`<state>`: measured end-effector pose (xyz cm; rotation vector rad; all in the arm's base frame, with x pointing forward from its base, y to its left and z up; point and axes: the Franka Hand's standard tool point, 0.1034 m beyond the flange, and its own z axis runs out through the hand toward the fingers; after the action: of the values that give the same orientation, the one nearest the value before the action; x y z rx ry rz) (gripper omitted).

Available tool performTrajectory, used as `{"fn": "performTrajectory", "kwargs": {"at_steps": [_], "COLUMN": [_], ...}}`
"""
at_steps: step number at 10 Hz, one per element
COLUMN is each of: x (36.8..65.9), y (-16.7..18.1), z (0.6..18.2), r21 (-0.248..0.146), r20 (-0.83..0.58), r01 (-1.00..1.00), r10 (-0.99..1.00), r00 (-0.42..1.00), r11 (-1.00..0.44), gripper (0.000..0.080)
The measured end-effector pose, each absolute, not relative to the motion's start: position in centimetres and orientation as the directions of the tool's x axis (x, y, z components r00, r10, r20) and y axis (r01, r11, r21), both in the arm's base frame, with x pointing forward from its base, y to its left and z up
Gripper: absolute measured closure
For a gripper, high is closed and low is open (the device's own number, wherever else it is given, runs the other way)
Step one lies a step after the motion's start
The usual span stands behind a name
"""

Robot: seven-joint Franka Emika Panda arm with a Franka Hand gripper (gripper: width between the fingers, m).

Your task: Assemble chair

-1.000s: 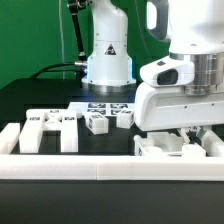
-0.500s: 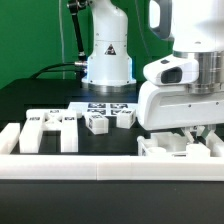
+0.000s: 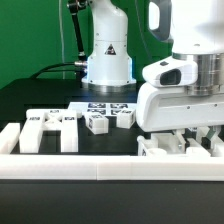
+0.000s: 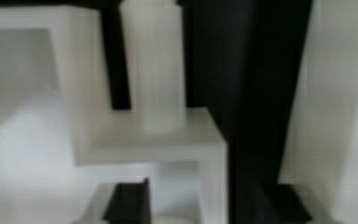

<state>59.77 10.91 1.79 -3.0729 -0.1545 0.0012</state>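
The chair is in loose white pieces carrying marker tags. A large piece (image 3: 165,148) lies at the exterior view's right, against the front rail. My gripper (image 3: 192,140) is low over it. In the wrist view this piece (image 4: 149,130) fills the left and middle of the frame, close and blurred. My two dark fingertips (image 4: 130,200) stand apart, one on each side of a white arm of the piece, with a dark gap at one side. The gripper (image 4: 208,196) is open. A slotted panel (image 3: 48,128) lies at the left. Two small tagged blocks (image 3: 97,122) sit mid-table.
A white rail (image 3: 90,166) runs along the table's front edge, with a white block (image 3: 9,138) at its left end. The marker board (image 3: 105,106) lies flat before the robot base (image 3: 107,60). A green wall is behind.
The gripper has opened a little over the large piece at the right. The other pieces have not moved.
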Motion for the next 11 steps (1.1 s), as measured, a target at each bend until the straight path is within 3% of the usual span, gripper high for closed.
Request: {"fn": "performTrajectory", "kwargs": {"at_steps": [1, 2, 3, 4, 6, 11], "x": [60.0, 60.3, 60.5, 60.7, 60.5, 59.6], "y": [10.5, 10.1, 9.7, 9.3, 8.6, 7.5], "z": [2.8, 4.3, 5.4, 6.5, 7.1, 6.7], "r21": [-0.062, -0.062, -0.061, -0.06, -0.058, -0.049], "r20": [0.0, 0.011, 0.009, 0.013, 0.021, 0.027], "r01": [0.111, 0.132, 0.14, 0.145, 0.17, 0.186], "r10": [0.111, 0.132, 0.14, 0.144, 0.169, 0.185], "r00": [0.994, 0.991, 0.99, 0.989, 0.985, 0.982], "r11": [-0.992, -0.989, -0.988, -0.988, -0.984, -0.981], "gripper": [0.0419, 0.0231, 0.0231, 0.0167, 0.0155, 0.0151]}}
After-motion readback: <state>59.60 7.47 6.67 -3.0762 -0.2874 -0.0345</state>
